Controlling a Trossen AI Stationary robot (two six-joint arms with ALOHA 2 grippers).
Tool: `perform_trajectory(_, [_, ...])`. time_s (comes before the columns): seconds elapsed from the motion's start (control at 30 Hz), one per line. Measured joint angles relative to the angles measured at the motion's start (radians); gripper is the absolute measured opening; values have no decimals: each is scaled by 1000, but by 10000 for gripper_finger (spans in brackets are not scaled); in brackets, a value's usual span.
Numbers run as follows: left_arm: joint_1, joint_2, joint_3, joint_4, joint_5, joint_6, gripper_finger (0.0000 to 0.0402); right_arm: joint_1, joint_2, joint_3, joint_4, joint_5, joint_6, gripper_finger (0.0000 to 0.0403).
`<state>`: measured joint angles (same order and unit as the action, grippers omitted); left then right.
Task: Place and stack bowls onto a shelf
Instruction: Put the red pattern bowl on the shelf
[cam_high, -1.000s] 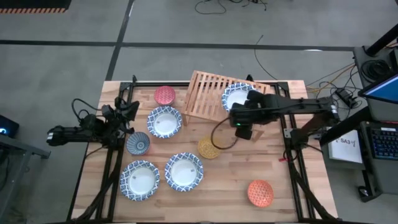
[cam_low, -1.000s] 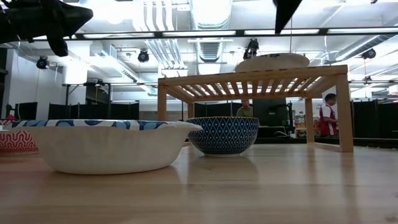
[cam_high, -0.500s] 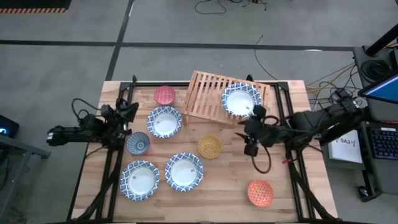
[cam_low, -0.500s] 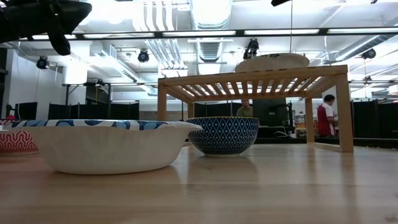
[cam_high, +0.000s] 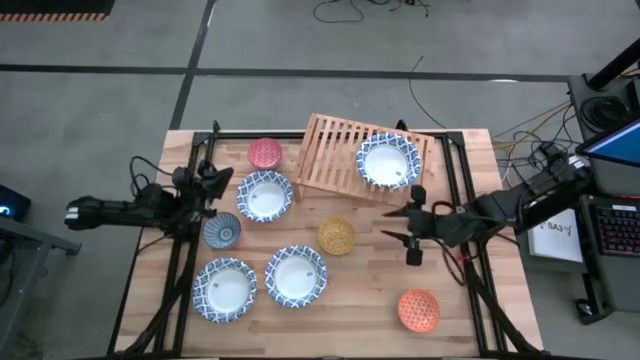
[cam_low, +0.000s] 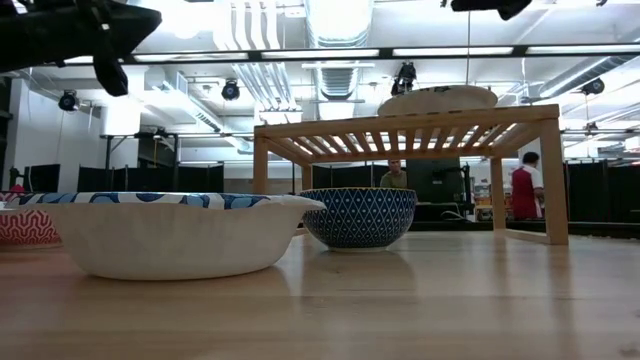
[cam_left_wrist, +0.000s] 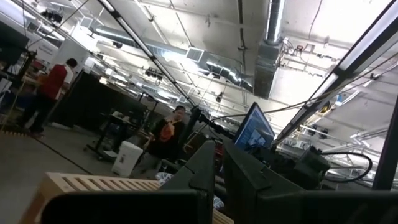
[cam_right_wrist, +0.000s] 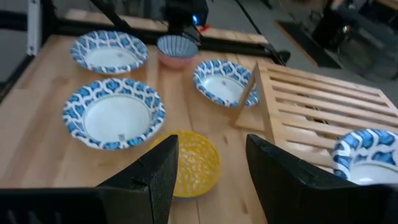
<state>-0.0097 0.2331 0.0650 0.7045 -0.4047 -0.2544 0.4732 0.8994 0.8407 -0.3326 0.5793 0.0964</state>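
The slatted wooden shelf (cam_high: 340, 150) stands at the table's far middle, and one wide blue-and-white bowl (cam_high: 388, 162) rests on its right end. Three more wide bowls (cam_high: 265, 195) (cam_high: 224, 290) (cam_high: 296, 276) sit on the table. So do the pink-red (cam_high: 265, 153), small blue-patterned (cam_high: 222, 231), yellow (cam_high: 336, 236) and orange (cam_high: 418, 310) bowls. My right gripper (cam_high: 392, 225) hovers open, right of the yellow bowl and near of the shelf. In its wrist view (cam_right_wrist: 211, 180) the yellow bowl (cam_right_wrist: 189, 163) lies between the fingers, farther off. My left gripper (cam_high: 218, 183) is shut, raised over the table's left side.
Black frame rails (cam_high: 190, 250) run along both sides of the table. In the low view the shelf (cam_low: 400, 128) stands high, with the yellow bowl, dark blue outside (cam_low: 358, 217), seen below it. People stand in the room behind. Bare planks lie between the yellow and orange bowls.
My right gripper has drawn back from the bowl on the shelf toward the table's right and near edges. The bowl stays on the shelf's right end, now uncovered. My left arm has edged slightly toward the table's middle.
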Motion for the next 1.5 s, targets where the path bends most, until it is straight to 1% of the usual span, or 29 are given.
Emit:
perform_trajectory(0.23, [0,161,0,125,-30,-26,13,32,-60,-109,184,-7,-105,178])
perform_trajectory(0.43, [0,259,3,215,-96,-34,13,35,-105,-207,337,-47,-203,178])
perform_trajectory(0.57, [0,304,73,212,-157,33,13,30,-157,-271,478,-62,-321,178])
perform_trajectory(0.67, [1,348,171,146,-165,130,13,19,-209,-304,553,-67,-389,178])
perform_trajectory(0.73, [1,380,250,34,-187,197,13,5,-247,-316,560,-104,-410,178])
perform_trajectory(0.8, [1,412,349,-144,-249,249,13,-12,-289,-331,556,-148,-412,178])
perform_trajectory(0.9, [11,471,523,-512,-382,258,13,-32,-354,-360,554,-179,-411,178])
perform_trajectory(0.93, [18,495,583,-646,-410,233,13,-36,-374,-369,552,-179,-410,178])
perform_trajectory(1.0, [36,552,705,-908,-418,156,13,-40,-407,-383,546,-178,-403,178])
perform_trajectory(1.07, [57,618,819,-1141,-398,67,13,-39,-430,-395,544,-179,-396,178])
perform_trajectory(1.13, [79,689,919,-1341,-350,0,13,-39,-448,-406,541,-184,-378,178])
perform_trajectory(1.23, [125,796,1039,-1548,-261,-36,13,-39,-456,-415,531,-188,-371,178])
perform_trajectory(1.3, [166,864,1095,-1637,-224,-25,13,-39,-460,-414,532,-187,-376,178])
perform_trajectory(1.4, [257,950,1139,-1707,-172,69,13,-39,-460,-394,529,-188,-388,178])
perform_trajectory(1.47, [341,1002,1157,-1705,-103,141,13,-39,-460,-383,526,-188,-391,178])
perform_trajectory(1.5, [389,1025,1163,-1701,-46,180,13,-39,-459,-382,524,-188,-392,178])
